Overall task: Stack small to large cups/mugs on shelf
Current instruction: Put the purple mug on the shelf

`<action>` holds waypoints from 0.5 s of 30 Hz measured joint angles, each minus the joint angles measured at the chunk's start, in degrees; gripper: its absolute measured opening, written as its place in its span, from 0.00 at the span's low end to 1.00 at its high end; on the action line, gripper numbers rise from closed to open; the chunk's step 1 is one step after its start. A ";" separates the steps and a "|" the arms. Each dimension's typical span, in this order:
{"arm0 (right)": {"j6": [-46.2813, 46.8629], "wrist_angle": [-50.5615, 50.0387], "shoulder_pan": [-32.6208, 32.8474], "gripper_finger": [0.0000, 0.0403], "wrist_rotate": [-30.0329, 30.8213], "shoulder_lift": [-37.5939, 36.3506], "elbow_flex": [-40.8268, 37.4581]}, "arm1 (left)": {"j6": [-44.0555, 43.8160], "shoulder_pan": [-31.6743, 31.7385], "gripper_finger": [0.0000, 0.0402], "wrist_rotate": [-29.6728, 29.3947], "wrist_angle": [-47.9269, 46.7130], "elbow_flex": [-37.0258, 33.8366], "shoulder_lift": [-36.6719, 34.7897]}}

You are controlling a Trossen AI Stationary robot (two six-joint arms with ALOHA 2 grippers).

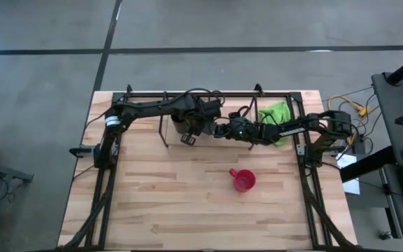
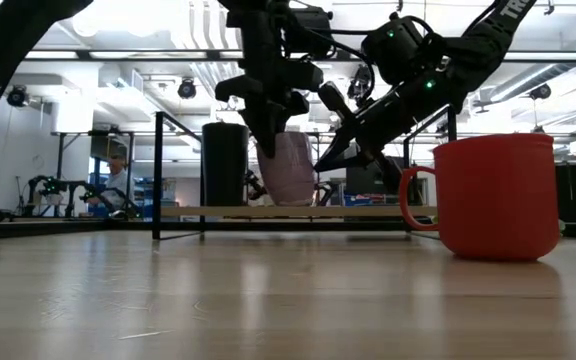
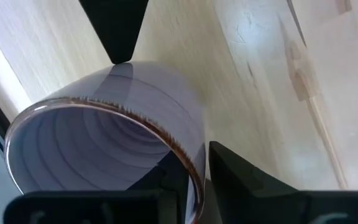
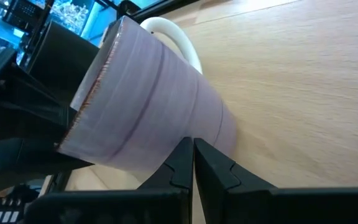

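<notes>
From above, I have both arms reaching over the shelf [image 1: 208, 150] at the back of the counter [image 1: 166, 203]: my left gripper [image 1: 191, 129] sits over the purple cup beside the black tumbler [image 1: 178, 126], my right gripper [image 1: 224, 130] just beside it, while the red mug [image 1: 243, 180] waits alone out on the counter, well apart, its handle toward the left arm's side. At counter level, the tumbler [image 2: 225, 163] stands upright on the shelf board [image 2: 298, 211] and the purple cup [image 2: 290, 168] stands next to it, long axis near vertical, mouth up, with the left gripper [image 2: 273, 120] coming down onto its rim. Through the left wrist, one finger [image 3: 114, 28] lies outside the cup [image 3: 104, 155] wall and the other [image 3: 241, 186] at the rim, so I judge it pinched on the cup. Through the right wrist, my fingers [image 4: 191, 162] are closed together, holding nothing, their tips at the cup [image 4: 148, 112], which has a white handle. I judge the middle cup's placement is in hand; next I need to let go cleanly, then fetch the mug.
</notes>
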 joint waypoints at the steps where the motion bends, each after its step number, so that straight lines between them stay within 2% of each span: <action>1: -0.01 -0.02 0.00 0.02 0.01 0.00 -0.01 | 0.00 0.02 0.12 -0.03 0.19 -0.02 0.00; 15: -0.20 -2.21 0.00 0.02 0.00 0.00 -0.02 | -0.02 -0.30 0.12 -0.04 2.71 0.09 0.07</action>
